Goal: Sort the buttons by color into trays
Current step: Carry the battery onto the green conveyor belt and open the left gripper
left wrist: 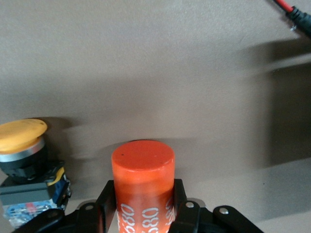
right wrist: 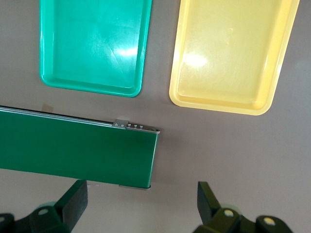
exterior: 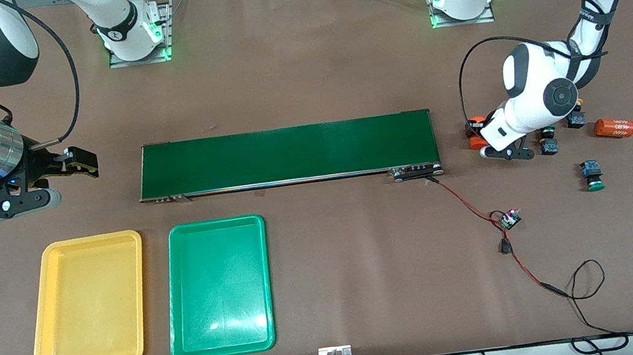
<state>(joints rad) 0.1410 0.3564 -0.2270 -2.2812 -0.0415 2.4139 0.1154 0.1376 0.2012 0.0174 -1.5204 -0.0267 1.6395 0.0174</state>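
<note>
Buttons [exterior: 591, 175] on table (trays [exterior: 88, 303] empty).

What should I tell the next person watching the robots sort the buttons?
Left gripper: shut on an orange cylinder, which is not a button, at the left arm's end of the table.
Right gripper: open, waiting over the table by the conveyor belt.
Buttons: a yellow button sits on the table beside the cylinder, and a green button lies nearer the front camera.
Yellow tray and green tray: no buttons in them.
Done: nothing sorted.
Left: every button still needs to go to its matching tray.
</note>
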